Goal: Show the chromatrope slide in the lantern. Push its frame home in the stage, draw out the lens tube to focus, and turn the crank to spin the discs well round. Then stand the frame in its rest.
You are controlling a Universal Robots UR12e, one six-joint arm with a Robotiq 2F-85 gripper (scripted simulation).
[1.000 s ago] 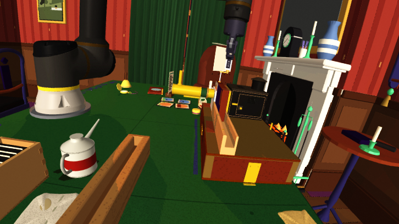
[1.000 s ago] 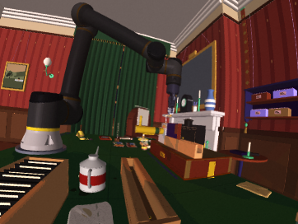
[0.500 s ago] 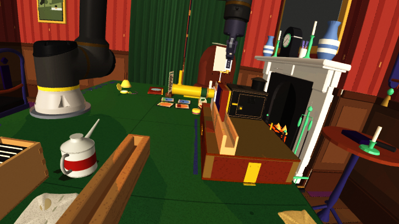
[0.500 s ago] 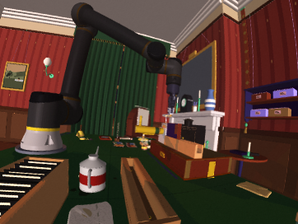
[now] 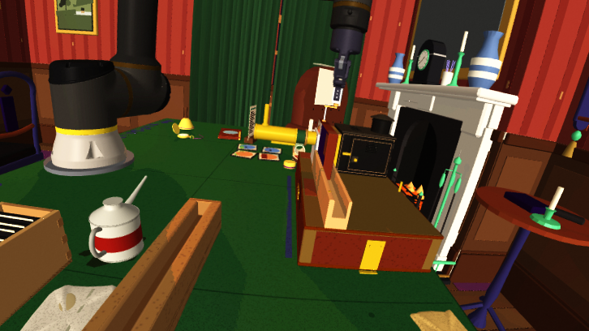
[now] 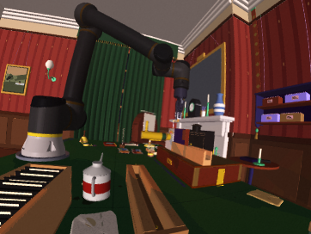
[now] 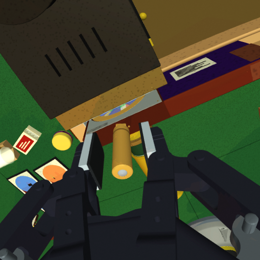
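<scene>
My gripper [image 7: 118, 145] hangs above the lantern's stage, open and holding nothing. The brass crank handle [image 7: 122, 151] of the chromatrope slide stands between its fingers. The slide's frame [image 7: 121, 110] sits in the stage under the black lantern body [image 7: 72, 53], and its coloured discs show at the slot. In the side camera the gripper [image 5: 337, 92] is over the front of the lantern [image 5: 362, 150]. The yellow lens tube [image 5: 280, 134] points left from the lantern. The long wooden rest [image 5: 333, 193] lies on the red base box.
The lantern body is close below the fingers. Glass slides [image 5: 257, 151] and a yellow cap [image 5: 289, 164] lie on the green table left of the base box. An oil can [image 5: 116, 232], a wooden trough [image 5: 164, 267] and a slide box [image 5: 24, 243] stand nearer.
</scene>
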